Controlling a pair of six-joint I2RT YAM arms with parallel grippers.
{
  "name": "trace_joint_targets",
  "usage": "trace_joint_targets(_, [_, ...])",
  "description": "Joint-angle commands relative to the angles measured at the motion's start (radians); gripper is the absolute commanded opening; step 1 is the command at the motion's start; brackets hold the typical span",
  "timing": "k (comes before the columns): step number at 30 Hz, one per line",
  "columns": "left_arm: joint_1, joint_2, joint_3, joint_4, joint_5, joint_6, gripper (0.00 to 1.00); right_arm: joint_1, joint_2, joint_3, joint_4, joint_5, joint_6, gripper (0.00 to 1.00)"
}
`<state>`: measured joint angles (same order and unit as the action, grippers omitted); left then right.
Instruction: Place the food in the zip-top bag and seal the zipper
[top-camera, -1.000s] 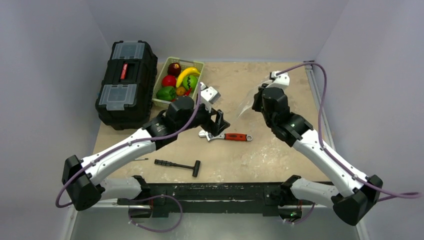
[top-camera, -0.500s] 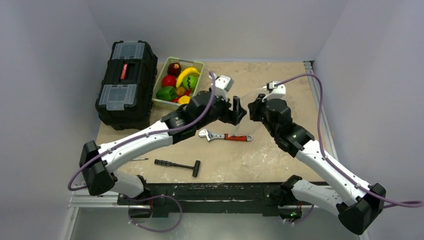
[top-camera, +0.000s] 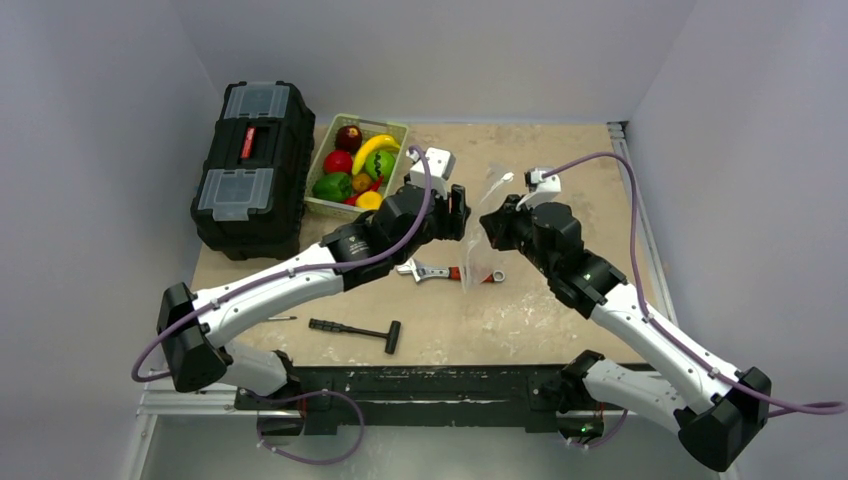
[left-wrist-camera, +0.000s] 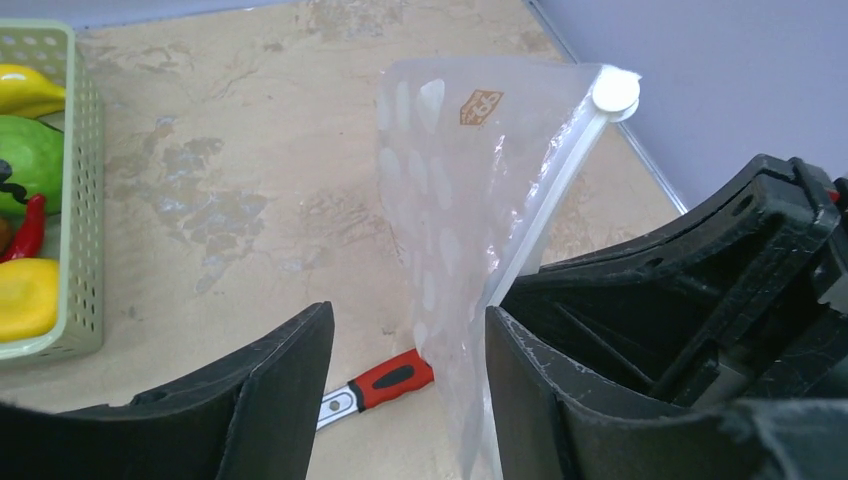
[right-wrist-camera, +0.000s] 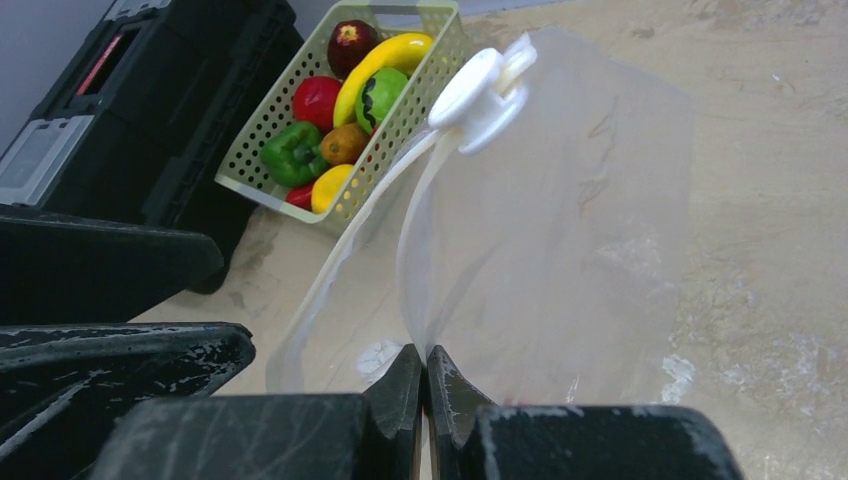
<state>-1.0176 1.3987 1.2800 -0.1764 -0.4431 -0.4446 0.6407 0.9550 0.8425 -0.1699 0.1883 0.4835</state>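
Observation:
My right gripper (right-wrist-camera: 424, 362) is shut on the clear zip-top bag (right-wrist-camera: 560, 250) and holds it hanging above the table, mouth edge upward. The zipper strip (left-wrist-camera: 545, 215) runs along that edge to a small white tab (left-wrist-camera: 614, 92). My left gripper (left-wrist-camera: 408, 340) is open, its jaws facing the bag's mouth edge, the right finger (left-wrist-camera: 530, 380) next to the zipper strip. In the top view the two grippers meet at the bag (top-camera: 478, 240) in the middle of the table. The food (top-camera: 352, 165) lies in the pale green basket (top-camera: 318, 155), untouched.
A black toolbox (top-camera: 250, 165) stands left of the basket. A red-handled adjustable wrench (top-camera: 440, 272) lies under the bag, and a black hammer (top-camera: 355, 330) lies near the front edge. Grey walls close in the table.
My left arm moved a little forward and up. My right arm brought the bag left and lowered it to hang just in front of the left jaws.

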Motion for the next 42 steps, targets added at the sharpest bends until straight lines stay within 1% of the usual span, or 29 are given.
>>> trace_joint_targets(1, [-0.006,0.026,0.061,-0.046,-0.03,0.006,0.56,0.002,-0.006,0.011,0.039,-0.037,0.012,0.0])
trace_joint_targets(3, [-0.006,0.043,0.076,-0.053,-0.025,0.006,0.55,0.002,0.0,0.02,0.035,-0.045,0.012,0.0])
trace_joint_targets(5, [-0.005,0.048,0.062,-0.026,0.004,0.009,0.54,0.002,0.006,0.024,0.027,-0.048,0.012,0.0])
trace_joint_targets(9, [-0.006,0.051,0.009,0.019,0.041,0.01,0.59,0.002,0.024,0.028,0.004,-0.017,0.0,0.0])
trace_joint_targets(10, [-0.006,0.058,0.006,0.016,0.04,0.019,0.58,0.002,0.026,0.032,-0.005,-0.019,-0.007,0.0])
trace_joint_targets(13, [-0.004,0.089,0.03,-0.029,-0.025,0.051,0.45,0.002,0.013,0.034,-0.012,-0.006,-0.018,0.0])
trace_joint_targets(15, [-0.004,0.113,0.052,-0.049,-0.041,0.075,0.43,0.001,0.005,0.04,-0.015,0.005,-0.022,0.0])
trace_joint_targets(16, [-0.004,0.122,0.061,-0.054,-0.03,0.084,0.44,0.001,0.005,0.045,-0.015,0.009,-0.024,0.0])
trace_joint_targets(18, [-0.004,0.129,0.065,-0.042,0.023,0.103,0.53,0.002,0.018,0.053,-0.019,0.011,-0.026,0.0])
trace_joint_targets(20, [-0.004,0.104,0.026,0.006,0.076,0.1,0.6,0.002,0.044,0.059,-0.029,0.018,-0.026,0.0])
trace_joint_targets(23, [-0.003,0.055,-0.025,0.044,0.1,0.076,0.71,0.001,0.077,0.084,-0.075,0.04,-0.016,0.0])
trace_joint_targets(25, [0.001,0.045,-0.039,0.054,0.127,0.065,0.75,0.002,0.082,0.091,-0.085,0.041,-0.016,0.0])
trace_joint_targets(29, [0.017,0.063,-0.018,0.033,0.164,0.05,0.76,0.003,0.077,0.106,-0.099,0.064,-0.028,0.0])
trace_joint_targets(31, [0.034,0.059,-0.024,0.032,0.191,0.02,0.76,0.002,0.077,0.115,-0.113,0.076,-0.03,0.0])
trace_joint_targets(34, [0.066,0.065,-0.054,0.08,0.233,-0.022,0.71,0.001,0.072,0.122,-0.121,0.059,-0.039,0.0])
trace_joint_targets(37, [0.099,0.108,-0.027,0.08,0.307,-0.049,0.67,0.002,0.057,0.115,-0.107,0.033,-0.044,0.0])
trace_joint_targets(42, [0.126,0.188,0.019,0.128,0.343,-0.053,0.57,0.001,0.046,0.116,-0.131,-0.025,-0.059,0.0])
